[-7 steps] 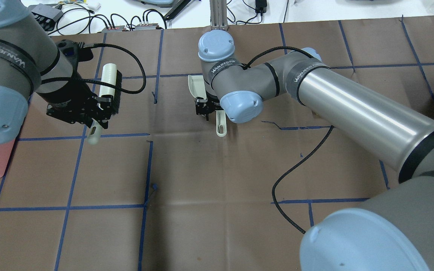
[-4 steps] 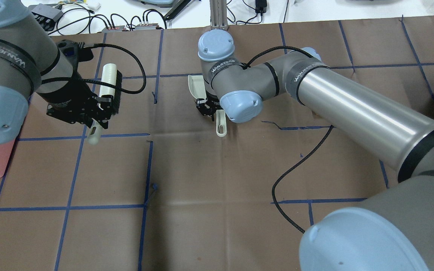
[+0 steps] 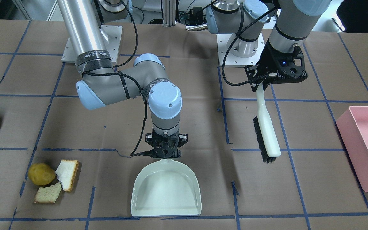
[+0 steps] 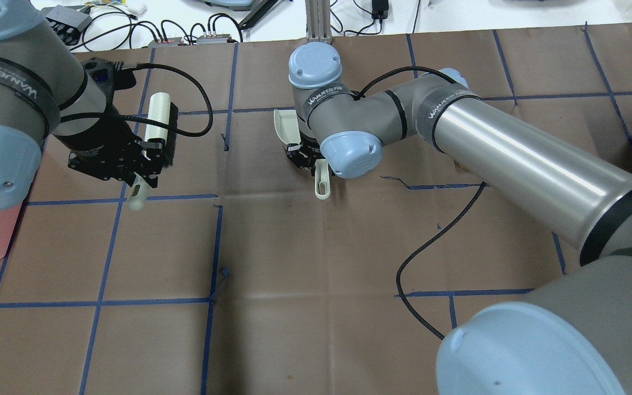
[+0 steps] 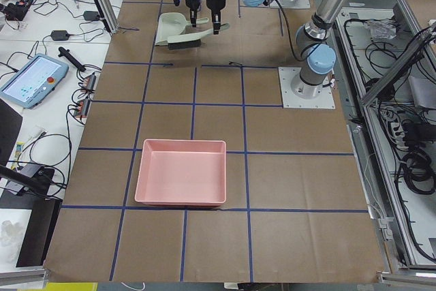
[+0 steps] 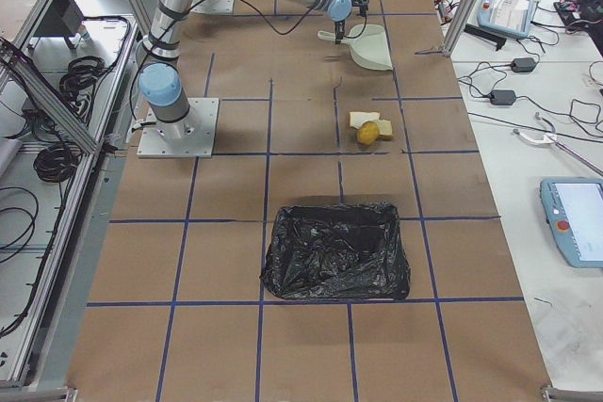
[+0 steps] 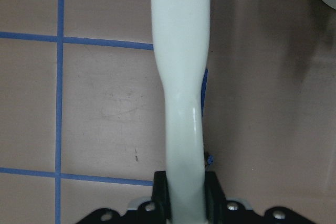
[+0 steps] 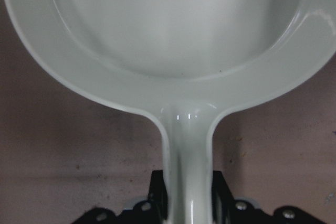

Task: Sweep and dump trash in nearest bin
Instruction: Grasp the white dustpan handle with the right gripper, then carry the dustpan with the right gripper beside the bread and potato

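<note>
Observe dustpan [image 3: 166, 188] on worktop [image 3: 299, 191], handle clamped in right jaws. Observe brush [image 3: 267, 127], handle clamped in left jaws. Locate trash [image 3: 41, 174] clustered on worktop, well apart from dustpan, toward robot's right.

My right arm rises from its base plate [image 6: 193, 129] on the robot's side of the worktop [image 6: 236, 195] and reaches across to the far end. There my right hand [image 6: 337, 35] sits at the handle of the white dustpan [image 6: 375, 47]. The trash [image 6: 371, 127] lies nearer: a yellow lump [image 6: 367, 134] touching a bread slice [image 6: 359, 120]. A black-lined bin [image 6: 334, 251] stands nearer still, well apart from the trash.
</note>
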